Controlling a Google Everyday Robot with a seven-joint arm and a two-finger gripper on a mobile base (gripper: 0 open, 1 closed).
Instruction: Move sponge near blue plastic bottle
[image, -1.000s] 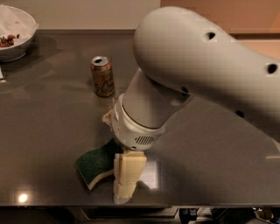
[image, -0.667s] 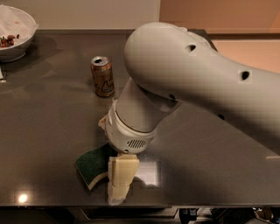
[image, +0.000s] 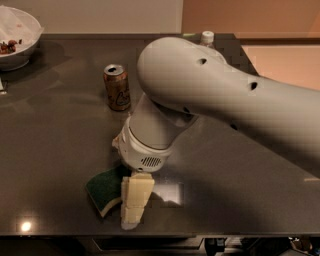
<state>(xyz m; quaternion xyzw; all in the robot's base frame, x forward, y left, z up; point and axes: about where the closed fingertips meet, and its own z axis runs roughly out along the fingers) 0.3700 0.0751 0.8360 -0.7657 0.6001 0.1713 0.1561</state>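
The sponge (image: 104, 189), dark green on top with a pale yellow edge, lies on the dark table near its front edge. My gripper (image: 131, 210) is low at the sponge's right side and overlaps its right edge; the bulky white wrist hides the rest of the contact. The blue plastic bottle (image: 207, 38) stands at the far side of the table. Only its white cap and neck show above my arm.
A gold-brown drink can (image: 116, 87) stands upright left of my arm, behind the sponge. A white bowl (image: 19, 37) with some food sits at the far left corner. The table's front edge (image: 160, 234) runs just below the sponge.
My arm and gripper have shifted left toward the sponge, now overlapping its right edge. The sponge and can have stayed in place. The bottle cap has come into view.
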